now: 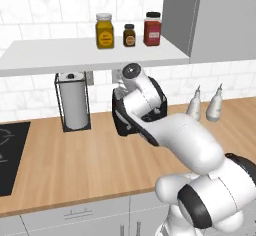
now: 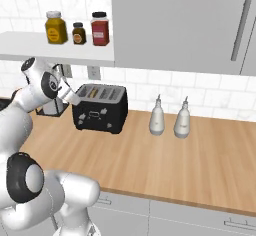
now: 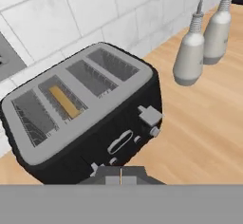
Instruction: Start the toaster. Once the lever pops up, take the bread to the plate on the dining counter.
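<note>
fig. — toaster-start stage, three views. the toaster (image 2: 100,108) stands at centre-left of the right base view, on the wood counter (image 2: 190,155) w/ its back near the tiled wall; its knob-and-lever face points toward the arm, presumably so the front levers can be reached from the open side. in the hand view the toaster (image 3: 85,114) fills the left and centre, seen from above and in front. the bread (image 3: 65,101) sits low inside the second slot from the left, only its tan top edge visible; it is loaded and waiting, so the lever likely has not yet done its job. a pale lever tab (image 3: 150,115) juts from the front face at centre-right; a second one lies near the bottom edge, just above the gripper (image 3: 120,177).

gripper: the two tips meet at bottom centre w/ no gap and nothing betw. them — closed and empty, which suits pushing a lever down rather than grasping it. whether it touches the lower tab cannot be told.

arm pose: in the right base view the arm rises at lower left, elbow high at upper left, wrist angled down-right toward the toaster's left front. in the left base view the arm hides most of the toaster (image 1: 120,117) at centre.

two bottles with pouring spouts stand right of the toaster, apart from it. plate and dining counter: n/a here.
</note>
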